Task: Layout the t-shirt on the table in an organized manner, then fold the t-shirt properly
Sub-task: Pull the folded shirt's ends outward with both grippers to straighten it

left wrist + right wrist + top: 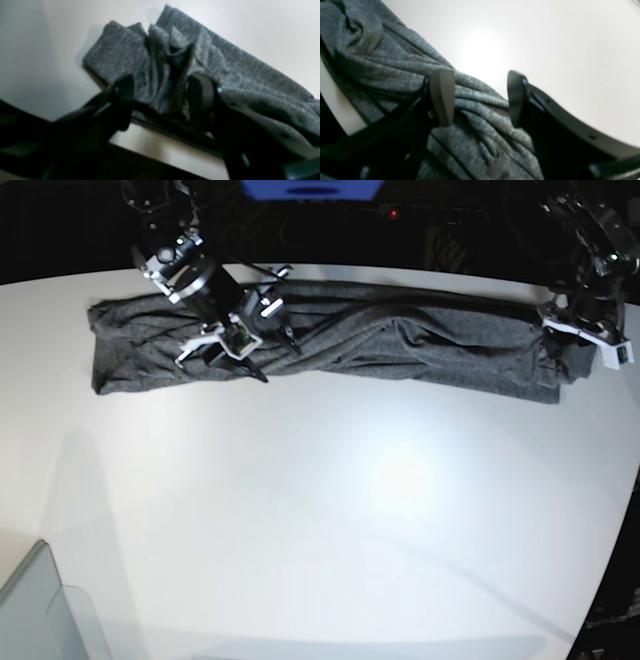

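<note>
- The dark heather-grey knit t-shirt (pixel 460 345) lay bunched from ten to two o'clock on the glossy white worktop (pixel 300 510).
- The left black tool (pixel 160 100) stood open around its ridge, the right black tool (pixel 250 370) open above it.
- Closing on several layers could have deepened the creases.
- A dark gap lay beyond twelve; a pale grey panel (pixel 40 610) stood at eight.

T-shirt (pixel 450 345) = dk heather-grey soft knit, plain, lying in a long, narrow, rumpled strip along the bench (pixel 330 510) edge nearest the arms, w/ creases running lengthwise & not laid flat. One end, on the L arm's side, is bunched into upright ridges w/ a flap sticking out; the other end spreads a bit wider. Bench = smooth, glossy white, w/ a curved edge.
</note>
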